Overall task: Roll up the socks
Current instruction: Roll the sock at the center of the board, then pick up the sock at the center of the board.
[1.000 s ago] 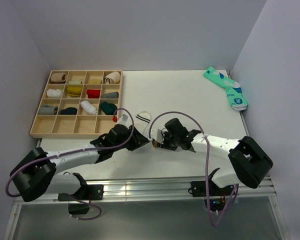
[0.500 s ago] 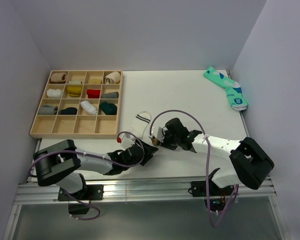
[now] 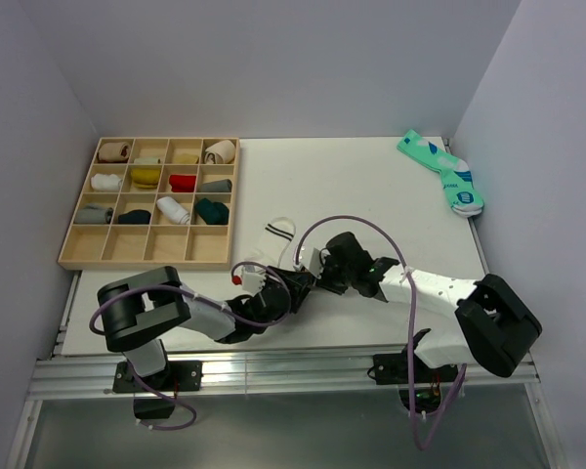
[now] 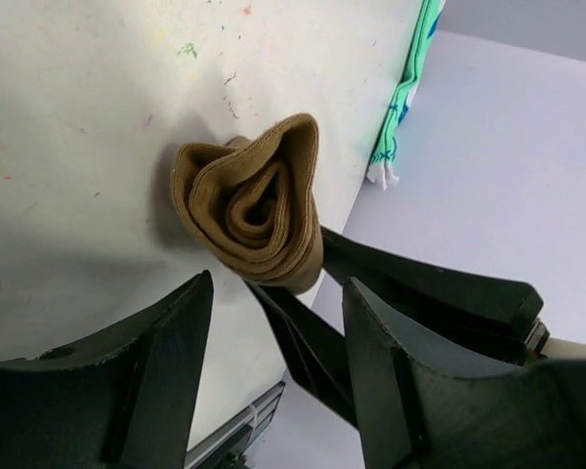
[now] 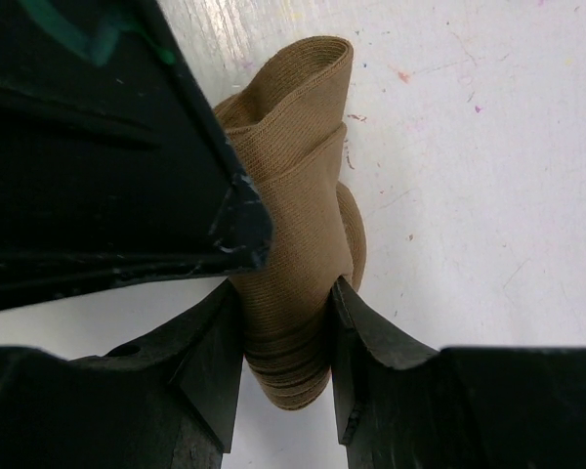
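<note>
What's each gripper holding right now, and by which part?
Right gripper pinches the rolled tan sock across its sides, between both fingers. Left gripper is open and holds nothing.

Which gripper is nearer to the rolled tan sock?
Right. The right gripper clamps the rolled tan sock; the left gripper stands open just short of it, not touching.

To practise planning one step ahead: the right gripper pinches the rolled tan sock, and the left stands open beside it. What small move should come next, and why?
Probably move the left gripper in to grasp the sock. Its jaws are open, with the rolled tan-brown sock ahead of them, not between, while the right gripper is shut on it and could likely hand it over.
</note>
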